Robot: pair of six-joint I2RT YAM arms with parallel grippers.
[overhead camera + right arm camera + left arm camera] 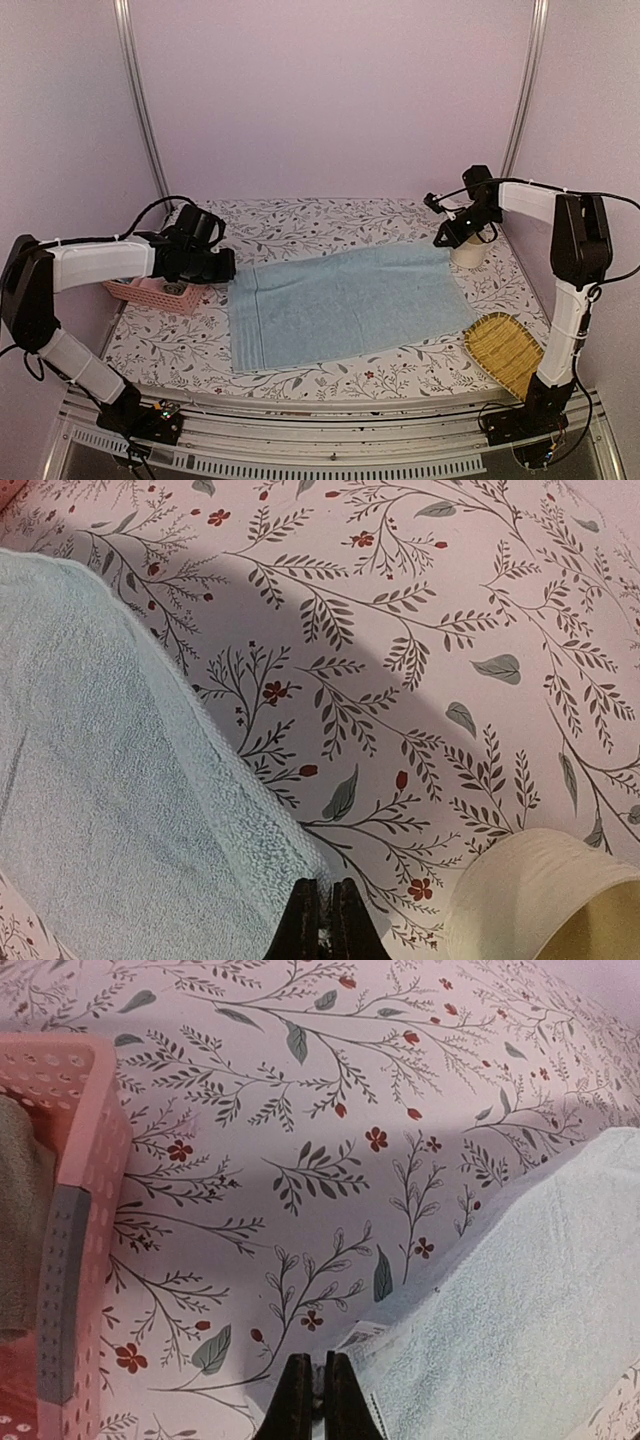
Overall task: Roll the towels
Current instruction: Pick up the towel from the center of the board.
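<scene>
Left gripper (314,1362) and right gripper (324,885), both closed, each sit at a far corner of the blue towel (345,305). Its near part lies on the table (300,225), its far edge is lifted. Both pinch cloth.

White links and black joints make up the left arm (100,262) and right arm (570,290). Thin black cables (160,199) loop along them. The left tool (318,1400) and right tool (325,920) are black.

Plain pale walls (330,90) enclose floral-patterned table (300,220).
</scene>
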